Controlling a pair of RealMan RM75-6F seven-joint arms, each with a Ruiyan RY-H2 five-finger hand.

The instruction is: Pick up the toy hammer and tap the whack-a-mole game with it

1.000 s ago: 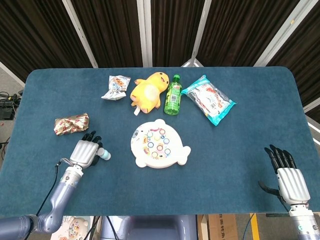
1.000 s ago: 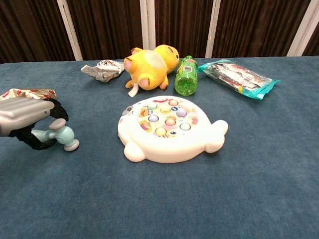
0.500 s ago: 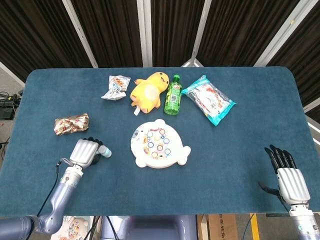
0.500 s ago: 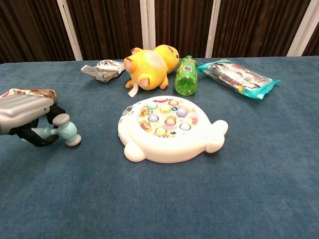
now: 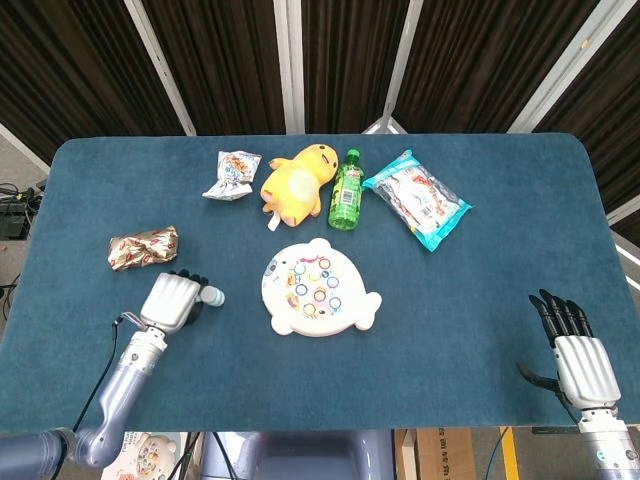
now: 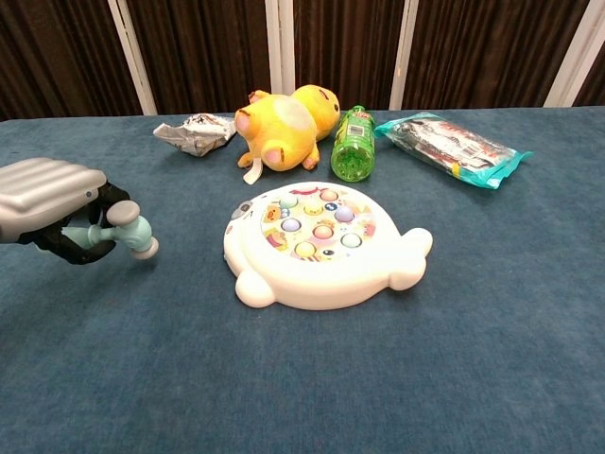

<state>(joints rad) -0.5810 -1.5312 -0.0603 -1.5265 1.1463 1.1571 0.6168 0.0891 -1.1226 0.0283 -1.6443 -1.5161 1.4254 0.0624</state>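
The left hand (image 6: 52,203) has its fingers wrapped around the toy hammer (image 6: 128,231), holding it above the table (image 6: 378,378) to the left of the whack-a-mole game (image 6: 321,246), well apart from it. The right hand (image 5: 575,350) hovers near the table's right front corner, fingers straight and slightly apart, holding nothing.

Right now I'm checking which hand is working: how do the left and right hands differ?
The left hand grips the toy hammer, its fingers curled round the handle; the right hand holds nothing, its fingers straight. The left hand is beside the whack-a-mole game; the right hand hovers far off near the table's right edge. Both are silver with black fingers.
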